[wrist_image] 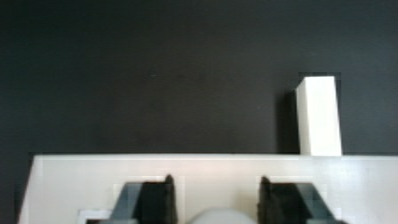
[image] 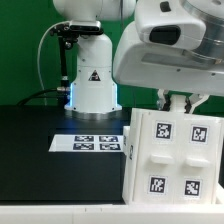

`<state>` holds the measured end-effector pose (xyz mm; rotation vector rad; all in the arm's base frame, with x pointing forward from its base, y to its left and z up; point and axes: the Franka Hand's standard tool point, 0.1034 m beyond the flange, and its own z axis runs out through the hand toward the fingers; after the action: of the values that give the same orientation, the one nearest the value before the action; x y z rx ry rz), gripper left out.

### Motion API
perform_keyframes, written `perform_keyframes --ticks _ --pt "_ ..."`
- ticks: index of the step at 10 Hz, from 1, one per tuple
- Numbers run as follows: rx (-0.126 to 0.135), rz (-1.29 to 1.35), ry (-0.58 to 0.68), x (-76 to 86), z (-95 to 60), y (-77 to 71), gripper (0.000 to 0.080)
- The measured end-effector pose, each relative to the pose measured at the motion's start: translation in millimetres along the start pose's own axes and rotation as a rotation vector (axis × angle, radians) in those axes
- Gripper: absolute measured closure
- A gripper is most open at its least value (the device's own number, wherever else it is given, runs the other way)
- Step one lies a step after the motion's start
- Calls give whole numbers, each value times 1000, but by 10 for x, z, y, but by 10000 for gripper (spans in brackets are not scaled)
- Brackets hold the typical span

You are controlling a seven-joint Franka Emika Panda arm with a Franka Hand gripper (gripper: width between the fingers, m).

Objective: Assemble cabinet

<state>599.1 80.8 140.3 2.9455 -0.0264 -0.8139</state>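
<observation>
Plastic, we judged of the cabinet point(image: 175, 155): light, stiff, smooth-faced and apt to slip, so best taken by the knob on its top. It stood at the exterior view's right on the black table point(image: 35, 125). The gripper point(image: 185, 101) pinched its top knob, fingers point(wrist_image: 150, 198) drawn narrow.

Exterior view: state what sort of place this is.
Probably a robotics lab bench set up for assembly trials: a white robot base stands at a black table, a marker board lies flat on it, and a white cabinet piece carries square tags.
</observation>
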Motion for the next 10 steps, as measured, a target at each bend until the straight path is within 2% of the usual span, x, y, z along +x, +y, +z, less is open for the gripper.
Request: perform_keyframes --ticks 3,5,6,7,8,10 --pt "1 2 7 20 -4 30 580" --pt "2 4 7 22 -2 41 243" --pt "2 6 2 9 -15 54 243" --pt "2 10 -16 -50 -93 92 104" --pt "2 14 -13 -112 -144 117 21" --pt "16 24 -5 -376 -47 84 4"
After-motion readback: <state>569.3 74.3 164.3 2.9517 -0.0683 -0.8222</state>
